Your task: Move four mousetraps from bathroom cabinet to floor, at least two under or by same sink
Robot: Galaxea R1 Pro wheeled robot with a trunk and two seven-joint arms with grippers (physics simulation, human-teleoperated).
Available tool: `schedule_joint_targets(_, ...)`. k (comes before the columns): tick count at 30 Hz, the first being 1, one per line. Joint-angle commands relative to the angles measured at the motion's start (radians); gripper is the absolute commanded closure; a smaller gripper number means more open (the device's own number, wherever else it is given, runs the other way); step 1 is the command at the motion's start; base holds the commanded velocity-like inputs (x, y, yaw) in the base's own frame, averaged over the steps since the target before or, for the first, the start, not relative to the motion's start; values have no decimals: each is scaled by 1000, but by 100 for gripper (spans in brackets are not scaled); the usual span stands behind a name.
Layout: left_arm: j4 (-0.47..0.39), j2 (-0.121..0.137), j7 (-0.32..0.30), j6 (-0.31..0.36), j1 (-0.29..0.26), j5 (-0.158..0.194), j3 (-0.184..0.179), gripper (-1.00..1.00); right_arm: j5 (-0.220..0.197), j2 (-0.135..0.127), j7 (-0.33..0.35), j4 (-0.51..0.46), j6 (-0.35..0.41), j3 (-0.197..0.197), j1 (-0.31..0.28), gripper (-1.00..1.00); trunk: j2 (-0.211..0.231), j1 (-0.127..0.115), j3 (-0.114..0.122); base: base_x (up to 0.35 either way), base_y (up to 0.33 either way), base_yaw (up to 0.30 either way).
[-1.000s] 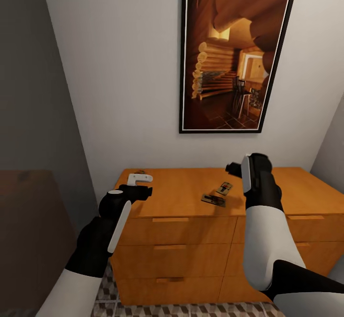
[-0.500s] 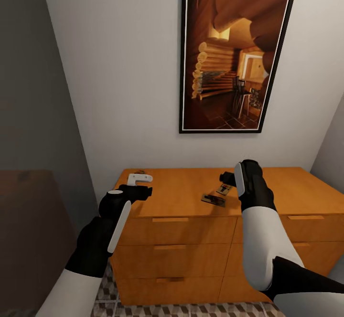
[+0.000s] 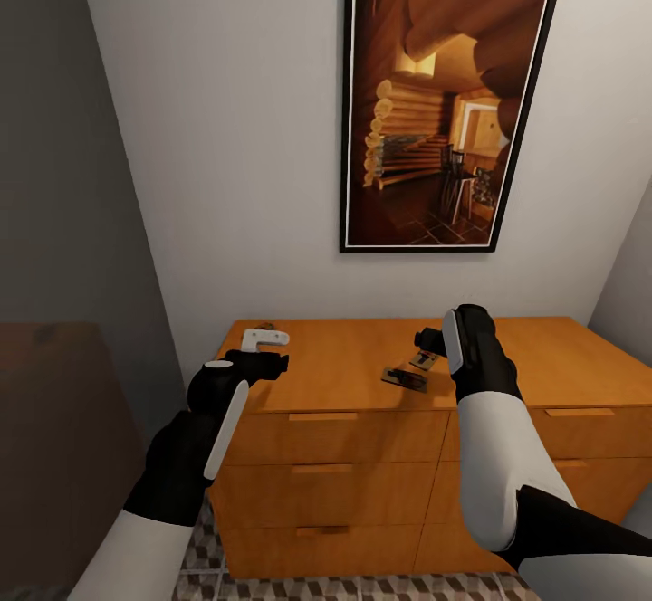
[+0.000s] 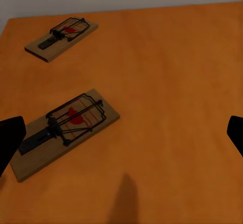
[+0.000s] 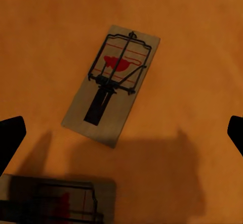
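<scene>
The right gripper (image 3: 427,340), jaws spread and empty, hovers over a mousetrap (image 5: 112,83) on the cabinet (image 3: 344,375), with another trap (image 3: 404,378) at its seven o'clock. This looks like the pick-up step; next it must descend and close squarely. The left gripper (image 3: 265,340), also spread and empty, faces two more traps (image 4: 65,131).

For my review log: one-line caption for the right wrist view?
Open right hand hovering above a mousetrap on the orange cabinet top.

The orange-brown cabinet (image 3: 362,420) stands against a white wall under a framed picture (image 3: 444,103) at 12 o'clock. Two mousetraps (image 3: 405,378) lie on its top, just at 9 o'clock of the right gripper (image 3: 424,340). The left gripper (image 3: 264,340) hovers over the top's 9 o'clock end. Patterned bathroom floor (image 3: 362,587) shows at 6 o'clock.
</scene>
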Motion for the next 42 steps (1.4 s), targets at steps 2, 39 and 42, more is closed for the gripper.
schedule_joint_targets(2,-1,0,8,4,-1,6,-1,-100,10,1,6,0,4,-3,-1,-100,-1,0,-1,0,0,0)
schedule_joint_targets(39,17,0,7,-4,-1,13,-5,-100,-59,1,-52,32,4,-3,-42,-100,-1,0,-1,0,0,0)
schedule_joint_targets(42,23,0,6,-4,-1,13,-5,-100,-74,1,-90,49,-2,-3,-42,-100,-1,0,-1,0,0,0)
